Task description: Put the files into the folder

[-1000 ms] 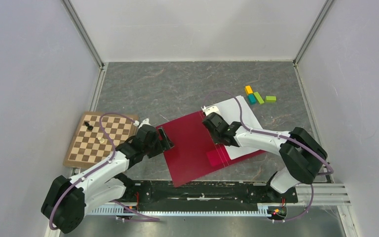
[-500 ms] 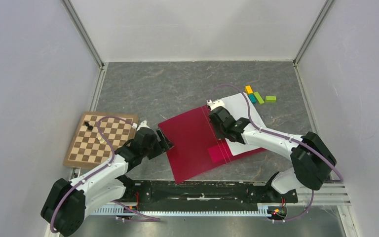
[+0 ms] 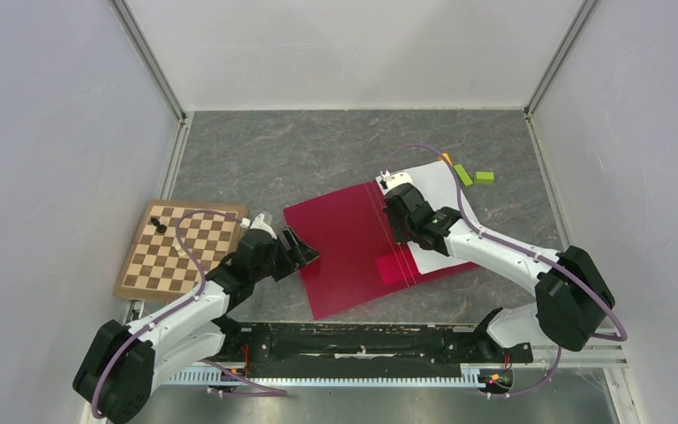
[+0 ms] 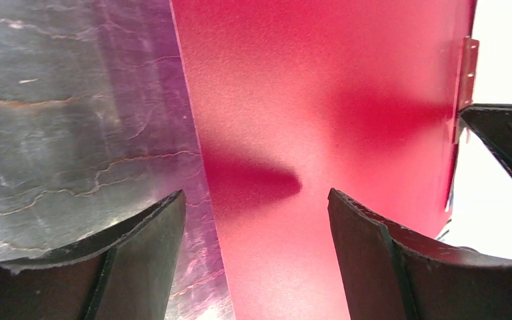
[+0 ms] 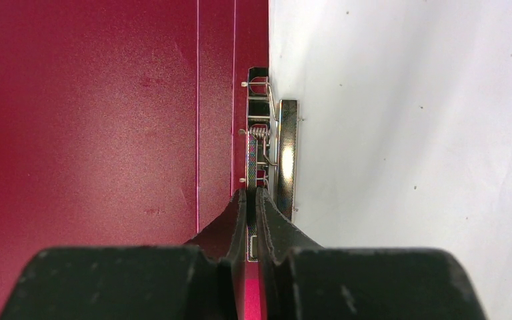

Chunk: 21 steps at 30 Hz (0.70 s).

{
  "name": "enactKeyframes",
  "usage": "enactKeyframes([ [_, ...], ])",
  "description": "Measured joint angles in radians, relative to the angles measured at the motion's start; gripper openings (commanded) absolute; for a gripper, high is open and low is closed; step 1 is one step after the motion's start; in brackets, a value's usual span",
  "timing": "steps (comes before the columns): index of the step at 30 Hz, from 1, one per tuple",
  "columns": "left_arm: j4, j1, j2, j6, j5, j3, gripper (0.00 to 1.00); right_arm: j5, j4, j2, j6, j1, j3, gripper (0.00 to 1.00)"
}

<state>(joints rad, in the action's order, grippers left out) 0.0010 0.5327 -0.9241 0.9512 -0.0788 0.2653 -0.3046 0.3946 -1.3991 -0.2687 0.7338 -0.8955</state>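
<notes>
Open folder (image 3: 344, 256) held up off the desk (image 3: 274, 150), files (image 3: 434, 185) lying on its right half. My right gripper (image 5: 252, 200) is pressed together at the spine, seemingly pinching the near end of the clip (image 5: 287, 147). The clip's long axis runs straight ahead of it, with the paper edge just beside on the right. My left gripper (image 4: 257, 220) is spread and holds nothing, straddling the folder's left edge. I judge the right arm nearer the files.

Both arms reach inward: left gripper (image 4: 257, 200) jaws spread wide apart, right gripper (image 5: 252, 197) jaws pressed together.
</notes>
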Motion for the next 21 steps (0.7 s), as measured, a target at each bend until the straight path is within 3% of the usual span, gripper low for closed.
enactKeyframes([
  [13,0.194,-0.010,0.032,0.033,-0.138,-0.030,0.84,0.012,0.017,0.015,-0.001,-0.018,0.000,0.00],
  [21,0.167,-0.010,0.115,0.042,-0.170,0.017,0.84,0.040,-0.058,0.014,-0.036,-0.018,0.069,0.00],
])
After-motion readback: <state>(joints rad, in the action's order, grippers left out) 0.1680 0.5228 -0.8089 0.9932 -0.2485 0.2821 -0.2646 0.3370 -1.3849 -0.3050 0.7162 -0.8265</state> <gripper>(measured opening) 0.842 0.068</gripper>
